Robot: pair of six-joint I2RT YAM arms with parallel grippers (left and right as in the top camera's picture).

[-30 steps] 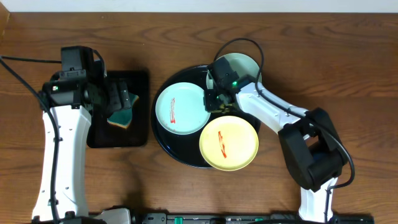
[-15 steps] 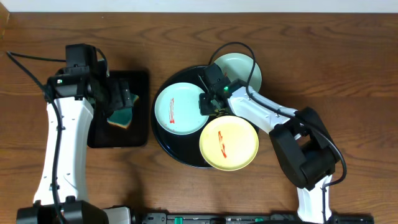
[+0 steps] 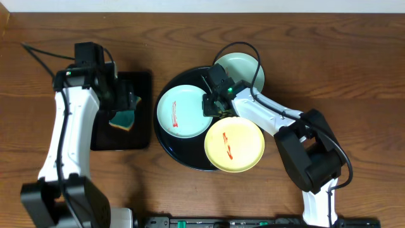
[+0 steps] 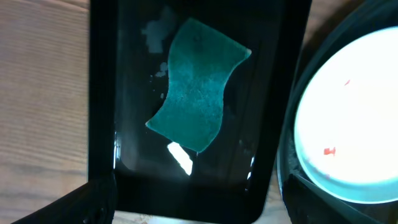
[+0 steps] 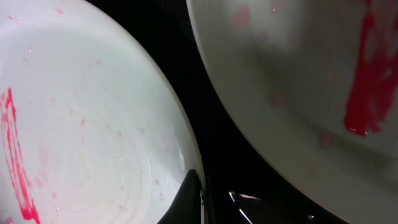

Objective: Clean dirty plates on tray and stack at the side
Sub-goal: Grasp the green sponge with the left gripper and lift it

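On the round black tray [image 3: 172, 147] lie a mint-green plate [image 3: 182, 111] with a red smear and a yellow plate [image 3: 234, 144] with red smears. A second pale green plate [image 3: 245, 68] rests at the tray's far right rim. My right gripper [image 3: 212, 105] is shut on the right rim of the smeared mint plate [image 5: 81, 124]; one dark finger [image 5: 186, 199] lies over that rim, and the yellow plate [image 5: 298, 81] is just beyond it. My left gripper [image 3: 124, 100] hangs open above a teal sponge [image 4: 198, 87], not touching it.
The sponge [image 3: 122, 118] lies in a small rectangular black tray [image 3: 142, 82] left of the round tray. Brown wood-grain tabletop [image 3: 354, 63] surrounds both trays. In the left wrist view the mint plate [image 4: 348, 124] sits close to the rectangular tray's right edge [image 4: 273, 124].
My right gripper shut on the smeared mint plate's rim. The left arm shifted slightly above the sponge.
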